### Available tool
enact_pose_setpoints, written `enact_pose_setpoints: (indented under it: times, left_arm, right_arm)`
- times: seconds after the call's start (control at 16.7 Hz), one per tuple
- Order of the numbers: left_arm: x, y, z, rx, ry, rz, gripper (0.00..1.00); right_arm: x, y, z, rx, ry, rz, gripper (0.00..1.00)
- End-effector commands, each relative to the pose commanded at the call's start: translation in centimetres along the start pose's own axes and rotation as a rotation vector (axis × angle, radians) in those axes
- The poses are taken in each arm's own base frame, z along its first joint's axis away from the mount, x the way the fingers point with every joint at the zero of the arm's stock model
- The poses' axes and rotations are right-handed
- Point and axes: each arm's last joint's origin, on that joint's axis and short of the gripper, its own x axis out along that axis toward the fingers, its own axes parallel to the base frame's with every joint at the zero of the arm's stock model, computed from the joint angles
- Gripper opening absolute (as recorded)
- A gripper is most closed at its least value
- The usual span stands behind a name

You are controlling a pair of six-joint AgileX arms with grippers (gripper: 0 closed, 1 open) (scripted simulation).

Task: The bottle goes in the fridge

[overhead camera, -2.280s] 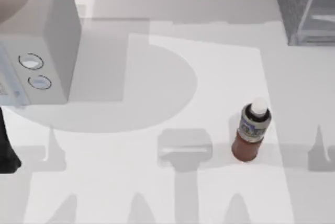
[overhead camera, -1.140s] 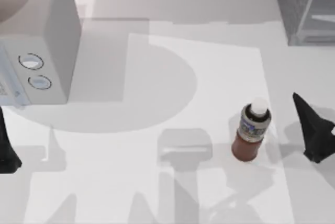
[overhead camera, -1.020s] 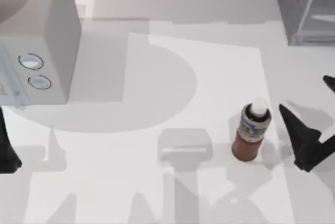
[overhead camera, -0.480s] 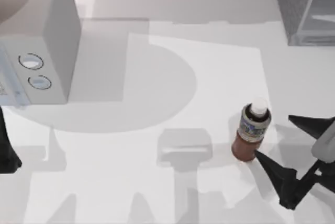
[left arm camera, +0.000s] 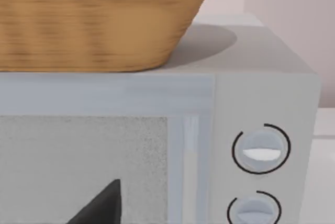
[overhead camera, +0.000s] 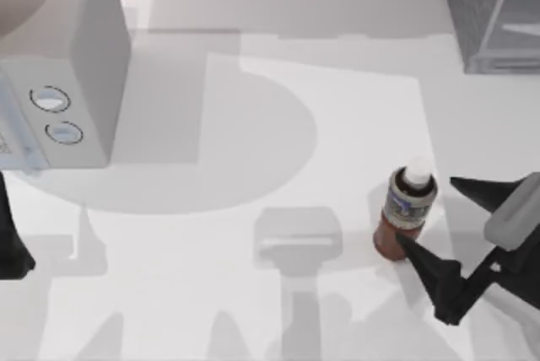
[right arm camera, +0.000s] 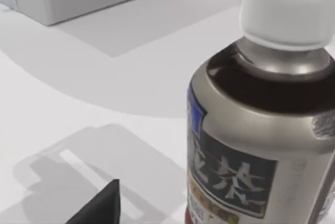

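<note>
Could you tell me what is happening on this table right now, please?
The right hand is open beside the upright bottle, one finger on each side, not closed on it. The fridge stands at the table's far right corner. The left hand is parked at the left edge, near the off-white box carrying a basket.

The fridge (overhead camera: 494,11) is cut off by the top view's upper and right edges. The off-white box with two dials (overhead camera: 59,66) runs off the left edge. In the right wrist view the bottle (right arm camera: 261,114) loses its lower body below the frame. The woven basket (left arm camera: 99,20) is blurred and cropped above.
</note>
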Motion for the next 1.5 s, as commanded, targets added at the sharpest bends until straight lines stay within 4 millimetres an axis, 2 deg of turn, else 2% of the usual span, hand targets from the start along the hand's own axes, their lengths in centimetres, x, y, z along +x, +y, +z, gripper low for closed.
enact_pose_setpoints:
  times: [0.3, 0.6, 1.38, 1.5]
  left_arm:
    - [0.0, 0.0, 0.0, 0.000, 0.000, 0.000, 1.00]
    - [0.0, 0.0, 0.0, 0.000, 0.000, 0.000, 1.00]
    - [0.0, 0.0, 0.0, 0.000, 0.000, 0.000, 1.00]
    - [0.0, 0.0, 0.0, 0.000, 0.000, 0.000, 1.00]
  right_arm:
    - [3.8, 0.1, -0.1, 0.000, 0.000, 0.000, 1.00]
    - [4.2, 0.2, -0.1, 0.000, 0.000, 0.000, 1.00]
    - [4.2, 0.2, -0.1, 0.000, 0.000, 0.000, 0.03]
    - [4.2, 0.2, -0.1, 0.000, 0.000, 0.000, 0.01]
